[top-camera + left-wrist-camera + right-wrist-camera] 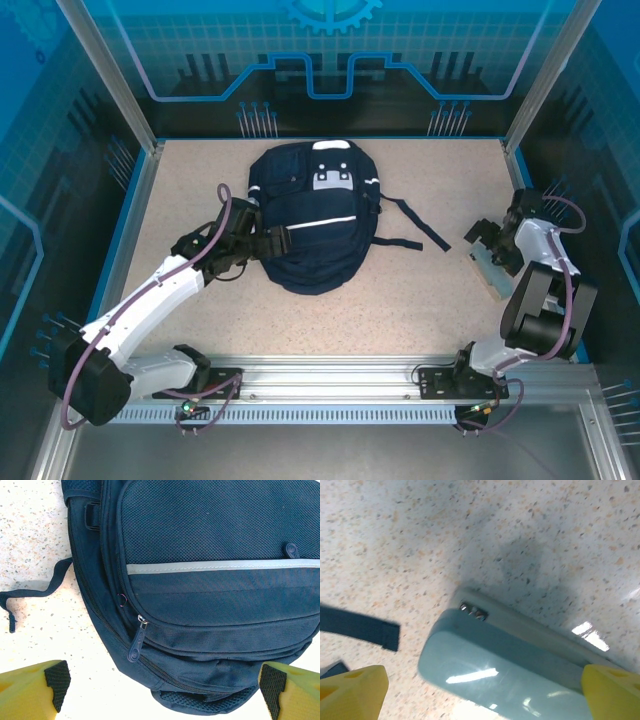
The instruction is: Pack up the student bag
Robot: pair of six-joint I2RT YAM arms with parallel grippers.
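– Location of student bag [310, 215]?
– Flat on the table [400, 310], centre, toward the far side. Handle end points away from the arms, rounded bottom toward them.
– Nearer arm?
– Left. Left gripper [255, 243] sits at the bag's left lower edge, fingers spread wide, nothing between them. In the wrist view the bag lies straight ahead of it, with the zipper pull [136, 645] just ahead and left of centre.
– Right side?
– Right gripper [490, 240] is well apart from the bag, off to its right, over a pale teal case [488, 272]. Jaws are spread there too, not pinching. In its wrist view the case [495, 675] lies between the fingers.
– Case axis?
– Runs roughly near-to-far, slightly slanted. Gripper is over its far end, by the hinge.
– Between case and bag?
– A loose strap [415, 225], trailing from the bag toward the case.
– Call?
– My guess: the left arm works the zipper and the right arm takes the case. The case then has to travel left, across the strap, to reach the bag. The zip looks closed, so it likely gets opened first.
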